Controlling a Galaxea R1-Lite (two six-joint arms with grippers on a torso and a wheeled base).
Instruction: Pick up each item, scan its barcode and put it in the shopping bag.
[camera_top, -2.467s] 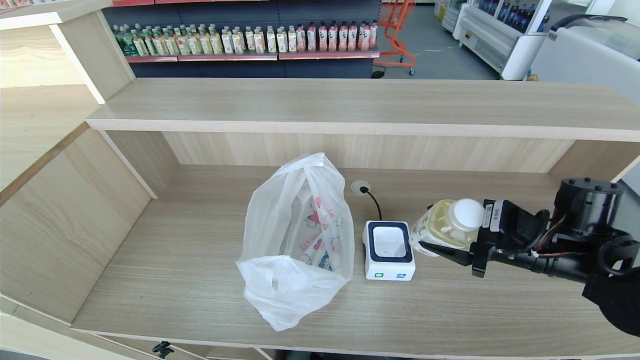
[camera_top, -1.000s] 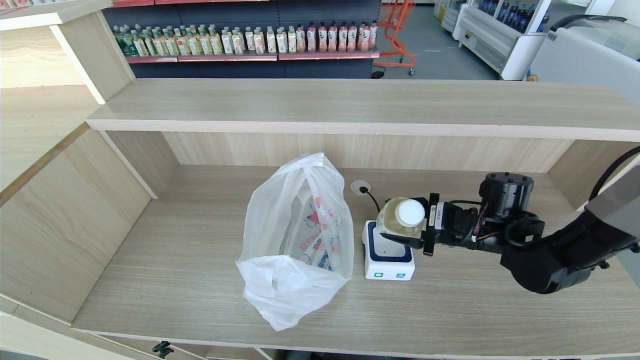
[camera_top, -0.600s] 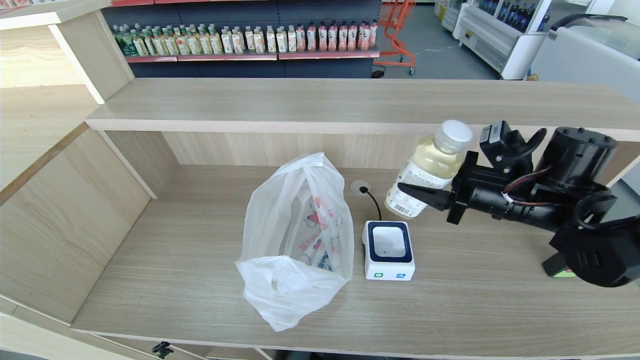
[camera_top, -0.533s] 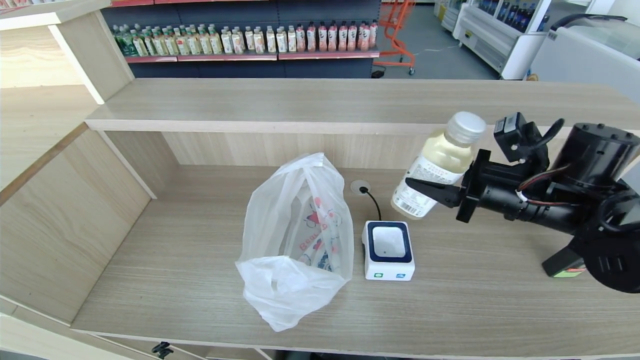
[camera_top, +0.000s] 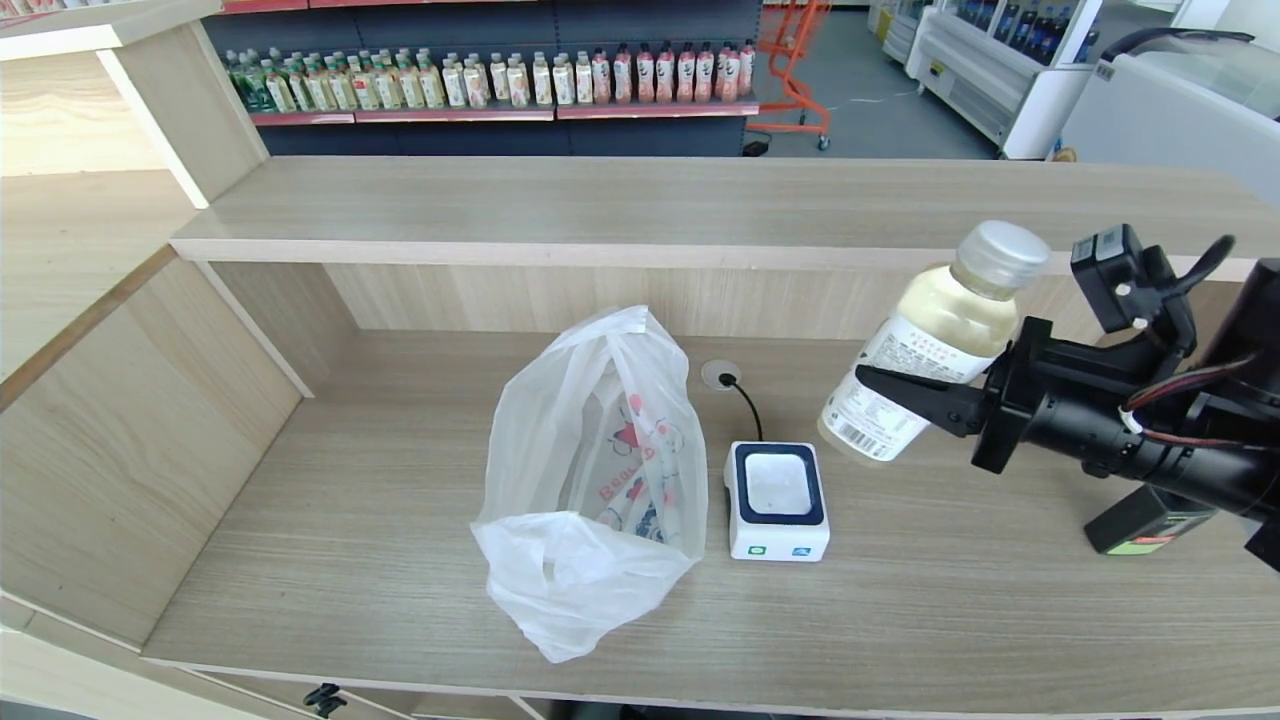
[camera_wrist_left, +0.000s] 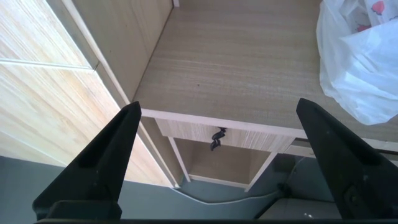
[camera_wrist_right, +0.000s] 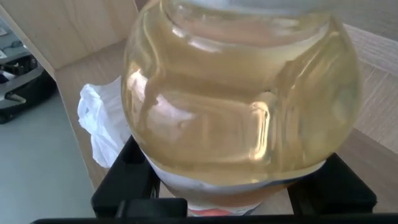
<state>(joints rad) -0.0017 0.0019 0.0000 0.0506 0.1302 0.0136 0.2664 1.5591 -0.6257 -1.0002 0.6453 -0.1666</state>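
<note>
Presently my right jaws are clamping the bottle (camera_top: 925, 345) near the scanner (camera_top: 778, 500); reaching the bag (camera_top: 585, 470) likely means carrying left.

- this is a shop, and i am at its checkout counter (camera_top: 700, 205), a pale wooden desk with a raised ledge just beyond my right gripper (camera_top: 900, 372).
- a barcode scanner (camera_top: 778, 500) sits on the desk, lower than that gripper and to its left, with a white shopping bag (camera_top: 590, 480) just beside it, farther left.
- the bottle (camera_top: 930, 335) in that gripper carries a printed barcode.
- far beyond the gripper, past the ledge, shelves (camera_top: 400, 116) hold rows of bottled drinks (camera_top: 490, 80).
- display fridges (camera_top: 1000, 60) and an orange trolley (camera_top: 795, 60) stand on the grey floor there.
</note>
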